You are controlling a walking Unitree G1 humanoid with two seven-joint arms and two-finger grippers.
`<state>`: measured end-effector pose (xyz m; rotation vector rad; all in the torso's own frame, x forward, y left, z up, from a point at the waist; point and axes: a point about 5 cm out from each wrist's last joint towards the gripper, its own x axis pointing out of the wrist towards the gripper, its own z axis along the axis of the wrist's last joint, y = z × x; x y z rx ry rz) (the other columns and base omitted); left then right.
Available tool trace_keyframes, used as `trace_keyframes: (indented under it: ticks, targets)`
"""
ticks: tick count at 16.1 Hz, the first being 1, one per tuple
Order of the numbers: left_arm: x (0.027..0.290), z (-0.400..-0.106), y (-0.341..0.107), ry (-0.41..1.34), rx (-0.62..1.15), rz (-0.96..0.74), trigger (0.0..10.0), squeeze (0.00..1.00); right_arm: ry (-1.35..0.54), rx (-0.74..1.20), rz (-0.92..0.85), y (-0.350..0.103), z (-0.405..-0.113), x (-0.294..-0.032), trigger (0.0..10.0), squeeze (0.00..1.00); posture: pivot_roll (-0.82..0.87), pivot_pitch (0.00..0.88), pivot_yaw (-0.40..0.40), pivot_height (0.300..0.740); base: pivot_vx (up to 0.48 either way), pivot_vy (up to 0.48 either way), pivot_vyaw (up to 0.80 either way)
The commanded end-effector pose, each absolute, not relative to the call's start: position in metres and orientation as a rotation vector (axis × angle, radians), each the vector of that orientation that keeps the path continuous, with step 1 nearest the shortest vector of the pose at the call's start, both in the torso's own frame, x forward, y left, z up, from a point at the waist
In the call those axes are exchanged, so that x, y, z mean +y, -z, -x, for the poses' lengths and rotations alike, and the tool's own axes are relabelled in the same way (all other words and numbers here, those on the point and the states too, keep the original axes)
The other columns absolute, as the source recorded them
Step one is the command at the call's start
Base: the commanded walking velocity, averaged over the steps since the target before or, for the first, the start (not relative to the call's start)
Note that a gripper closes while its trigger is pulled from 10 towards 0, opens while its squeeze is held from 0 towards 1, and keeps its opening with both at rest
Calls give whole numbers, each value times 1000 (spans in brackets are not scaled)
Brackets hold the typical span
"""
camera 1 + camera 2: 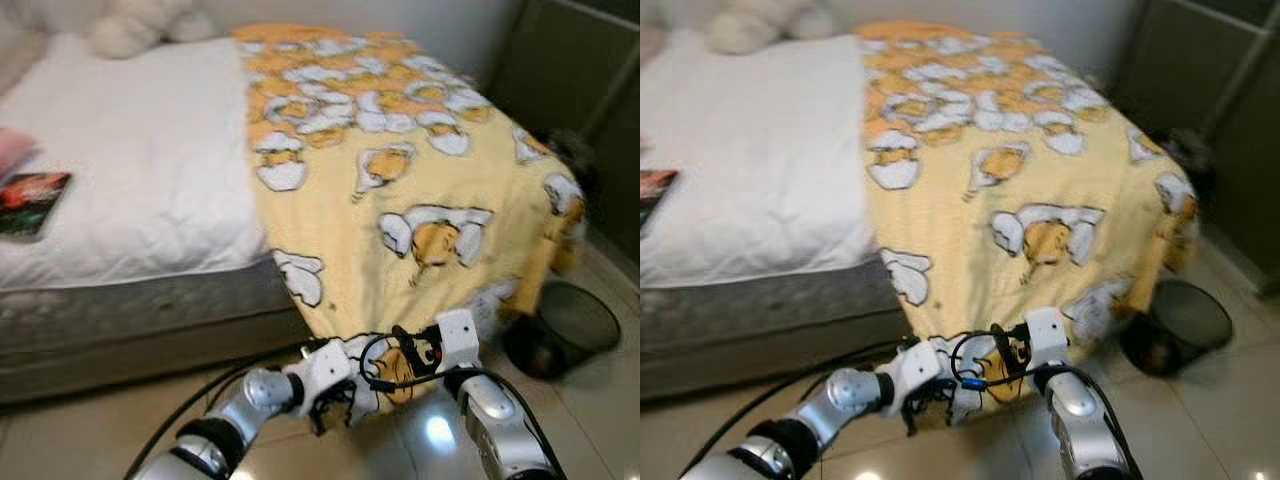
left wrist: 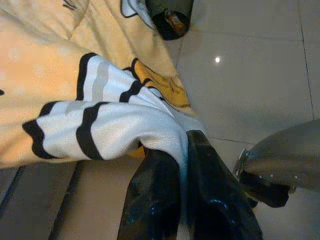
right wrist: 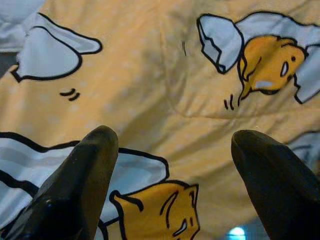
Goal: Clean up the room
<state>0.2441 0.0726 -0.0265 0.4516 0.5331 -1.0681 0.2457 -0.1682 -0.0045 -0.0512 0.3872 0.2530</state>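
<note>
Left pincer (image 2: 182, 165) is pinching the yellow blanket (image 1: 400, 200) hem low beside the bed (image 1: 130, 180), while right pincer (image 3: 172, 165) is hovering wide before it.

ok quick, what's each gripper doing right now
Left gripper: closed, pinching the hanging edge of the yellow blanket.
Right gripper: open, facing the blanket, holding nothing.

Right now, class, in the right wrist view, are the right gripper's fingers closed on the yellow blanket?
No: the right gripper has its fingers spread wide apart, with the yellow blanket showing between them, ungripped.
</note>
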Motion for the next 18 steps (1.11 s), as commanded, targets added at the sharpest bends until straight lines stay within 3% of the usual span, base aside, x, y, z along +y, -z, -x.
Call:
trace_keyframes:
  ticks: [1, 3, 6, 7, 8, 9, 12, 14, 16, 17, 18]
  targets:
    - [82, -245, 27, 1055, 533, -459, 10000, 1000, -240, 369, 47, 1, -249, -169, 10000, 0, -29, 0, -13, 740, 0, 0, 0]
    - [106, -255, 19, 939, 458, -442, 10000, 1000, -206, 317, 16, -7, -250, -170, 10000, 0, -21, 0, -2, 740, 0, 0, 0]
    - [161, -314, -54, 431, 112, -251, 10000, 1000, -65, 200, -104, -32, -266, -184, 10000, 0, 63, 0, -9, 740, 0, 0, 0]
    - [166, -319, -63, 365, 80, -232, 10000, 1000, -49, 190, -114, -35, -270, -185, 10000, 0, 64, 0, -7, 740, 0, 0, 0]
    - [179, -327, -75, 173, 43, -139, 10000, 937, -21, 150, -140, -43, -279, -187, 10000, 0, 70, 0, -9, 740, 0, 0, 0]
    - [184, -327, -77, 88, 30, -86, 10000, 0, -21, 140, -143, -46, -285, -186, 10000, 0, 73, 0, -13, 740, 0, 0, 581]
    - [180, -322, -81, -58, -3, -7, 10000, 0, -56, 98, -118, -60, -299, -178, 10000, 0, 61, 0, -7, 740, 0, -309, 573]
    - [181, -320, -78, -143, 32, -64, 10000, 0, -62, 82, -116, -64, -304, -174, 10000, 0, 52, 0, 1, 740, 0, -450, 563]
    - [178, -321, -78, -138, 50, -56, 10000, 8, -76, 75, -116, -64, -303, -171, 10000, 0, 38, 0, 6, 740, 0, -442, 566]
    - [174, -323, -81, -125, 46, -66, 10000, 1000, -83, 79, -106, -62, -299, -171, 10000, 0, 30, 0, 4, 740, 240, -412, 563]
    - [167, -325, -82, -101, 45, -83, 10000, 1000, -78, 91, -104, -59, -295, -173, 10000, 0, 30, 0, 4, 740, 251, -405, 563]
